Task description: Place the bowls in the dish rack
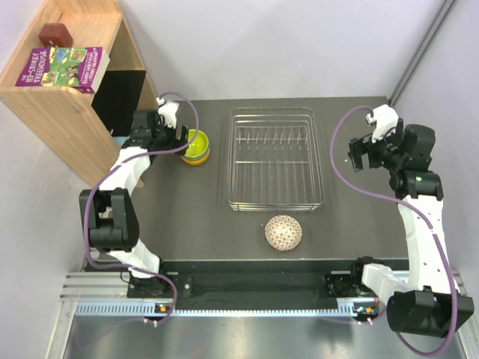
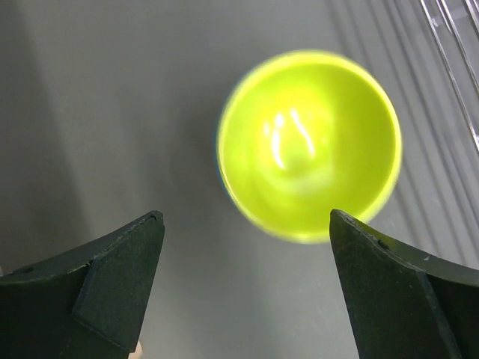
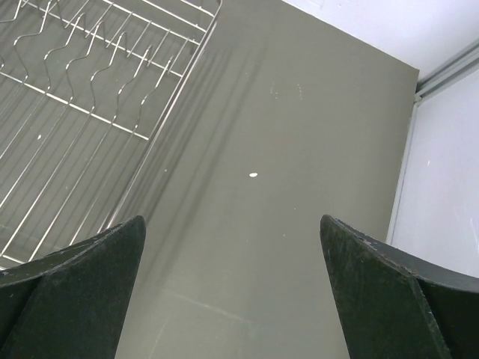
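Left jaws spread wide and empty above the worktop, with the yellow-green bowl at 12 o'clock just past the tips, at 9 o'clock of the dish rack. Round, so no long axis to match. Right jaws equally wide, empty, at 3 o'clock, well apart.

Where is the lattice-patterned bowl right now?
Top view: the lattice bowl sits on the table just nearside of the dish rack, apart from it.
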{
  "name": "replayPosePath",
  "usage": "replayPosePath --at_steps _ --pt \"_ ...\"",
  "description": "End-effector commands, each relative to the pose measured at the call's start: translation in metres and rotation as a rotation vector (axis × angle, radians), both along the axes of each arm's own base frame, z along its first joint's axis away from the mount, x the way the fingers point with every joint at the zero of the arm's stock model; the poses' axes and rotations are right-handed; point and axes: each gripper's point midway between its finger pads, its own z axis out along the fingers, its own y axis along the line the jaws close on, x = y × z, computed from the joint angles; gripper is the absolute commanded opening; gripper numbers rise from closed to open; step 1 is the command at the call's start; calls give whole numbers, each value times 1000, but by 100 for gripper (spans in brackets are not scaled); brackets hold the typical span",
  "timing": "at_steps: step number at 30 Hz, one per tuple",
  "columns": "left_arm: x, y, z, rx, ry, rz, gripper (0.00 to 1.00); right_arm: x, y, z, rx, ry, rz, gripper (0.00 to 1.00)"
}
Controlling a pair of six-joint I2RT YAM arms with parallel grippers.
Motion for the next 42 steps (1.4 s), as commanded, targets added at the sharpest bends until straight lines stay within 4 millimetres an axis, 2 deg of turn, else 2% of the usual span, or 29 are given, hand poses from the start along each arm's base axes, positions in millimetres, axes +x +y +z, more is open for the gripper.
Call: replayPosePath --at_steps 1,2,4,6,7,8,9,11,12,13,21,24,32,36,38,42 --pt "45 9 34 25 -140 68 94 3 1 22 17 -52 3 100" --pt "51 12 38 32 -152 80 93 4 0 20 18 -52 1 100" --pt "59 13 30 45 -142 90 93 4 0 19 20 -51 -3 100" --pt "66 17 32 59 -149 102 90 5 -1 16 17 -50 -5 99" --pt "69 17 23 62 -130 102 89 5 -1 17 17 -52 -8 99" --pt "71 17 23 64 -130 105 87 4 -2 15 15 -53 -9 100" --pt "72 4 21 70 -129 78 83 4 -2 16 14 -56 -11 100" --pt "75 3 14 80 -115 77 76 4 -2 15 13 -57 -12 100" --pt "76 1 13 88 -114 73 68 4 -2 15 15 -57 -13 100" --pt "77 -1 10 87 -108 69 66 4 -2 16 15 -59 -15 100" --pt "74 -18 -1 99 -82 26 60 4 -2 12 20 -56 -15 100" --pt "74 -19 -5 105 -77 26 52 4 -2 11 23 -58 -16 100" --pt "76 -20 -14 124 -63 32 48 2 -2 10 23 -62 -17 100" --pt "77 -19 -15 131 -64 35 43 3 -2 10 23 -64 -18 100" --pt "78 -19 -16 131 -62 37 33 3 -1 10 26 -61 -18 100" --pt "79 -20 -12 130 -68 40 26 4 -1 9 30 -58 -16 100"
